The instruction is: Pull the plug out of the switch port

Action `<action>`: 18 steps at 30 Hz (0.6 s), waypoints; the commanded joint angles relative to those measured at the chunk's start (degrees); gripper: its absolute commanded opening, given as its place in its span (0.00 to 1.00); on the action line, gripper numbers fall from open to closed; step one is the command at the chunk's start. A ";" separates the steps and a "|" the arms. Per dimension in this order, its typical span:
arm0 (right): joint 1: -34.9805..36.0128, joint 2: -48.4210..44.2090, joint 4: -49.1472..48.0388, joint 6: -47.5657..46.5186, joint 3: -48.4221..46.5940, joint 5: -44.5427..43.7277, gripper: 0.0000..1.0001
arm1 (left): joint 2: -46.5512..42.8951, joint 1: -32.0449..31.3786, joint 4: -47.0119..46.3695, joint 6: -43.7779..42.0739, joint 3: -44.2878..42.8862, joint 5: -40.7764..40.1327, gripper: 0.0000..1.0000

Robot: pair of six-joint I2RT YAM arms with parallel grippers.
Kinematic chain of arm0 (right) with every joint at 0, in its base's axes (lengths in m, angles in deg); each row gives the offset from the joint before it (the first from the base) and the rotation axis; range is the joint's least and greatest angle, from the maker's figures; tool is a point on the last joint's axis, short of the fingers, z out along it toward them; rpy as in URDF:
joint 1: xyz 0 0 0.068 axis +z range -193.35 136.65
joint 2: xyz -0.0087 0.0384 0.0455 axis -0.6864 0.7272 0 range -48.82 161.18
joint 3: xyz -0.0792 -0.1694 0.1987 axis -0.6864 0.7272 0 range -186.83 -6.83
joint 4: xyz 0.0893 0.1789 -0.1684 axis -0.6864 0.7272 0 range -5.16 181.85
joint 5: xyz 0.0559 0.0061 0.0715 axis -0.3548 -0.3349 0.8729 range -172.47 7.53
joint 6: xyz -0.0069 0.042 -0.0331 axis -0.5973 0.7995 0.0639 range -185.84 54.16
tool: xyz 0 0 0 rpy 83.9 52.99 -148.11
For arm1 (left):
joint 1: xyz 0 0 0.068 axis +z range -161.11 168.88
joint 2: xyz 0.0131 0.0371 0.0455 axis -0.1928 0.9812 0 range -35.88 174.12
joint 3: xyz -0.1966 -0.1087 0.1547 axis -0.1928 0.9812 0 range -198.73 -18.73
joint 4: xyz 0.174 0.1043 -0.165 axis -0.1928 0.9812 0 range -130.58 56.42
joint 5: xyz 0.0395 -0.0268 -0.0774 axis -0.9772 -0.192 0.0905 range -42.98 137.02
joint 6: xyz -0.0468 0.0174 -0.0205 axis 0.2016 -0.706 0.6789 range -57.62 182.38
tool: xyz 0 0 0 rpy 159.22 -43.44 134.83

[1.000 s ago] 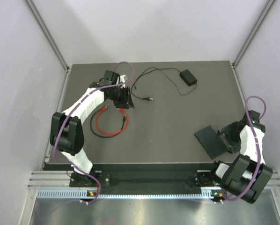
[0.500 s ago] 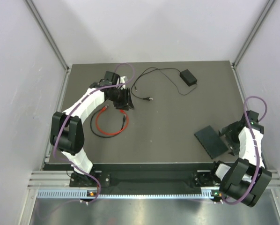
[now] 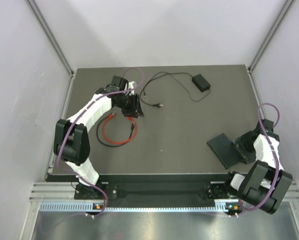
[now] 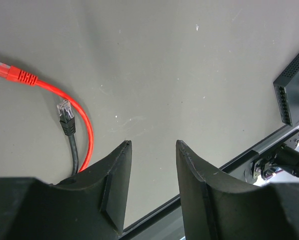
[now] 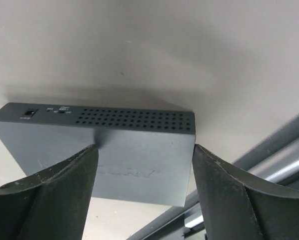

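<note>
Two arms work a dark table (image 3: 179,130) walled in pale grey, with nothing boxed or binned on it.
From above, the left gripper (image 3: 132,107) hangs just left of the middle by a coiled red cable (image 3: 109,137), a power brick (image 3: 201,81) lies far back, and the right gripper (image 3: 238,148) meets the flat black box (image 3: 223,149) near the right edge. The left wrist view shows its claw parted and empty above the red cable and a black cable (image 4: 69,130). On the right wrist, one wide jaw is over the box's top and the other at its right end. I cannot tell whether they grip it. The switch port (image 5: 28,112) sits at the left end of the box's far edge.
</note>
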 commanded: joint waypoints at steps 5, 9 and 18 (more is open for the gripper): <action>2.62 3.99 -9.21 -5.27 -1.75 5.31 0.70 | -2.63 0.31 -0.86 -0.41 -0.27 1.66 0.45; 7.02 4.96 -11.67 -6.94 -4.21 6.80 0.70 | -2.54 0.31 -0.77 -0.14 -0.45 1.83 0.45; 24.67 19.27 -15.80 -15.10 -17.65 8.29 0.69 | -2.72 0.13 -1.47 1.08 0.52 4.11 0.45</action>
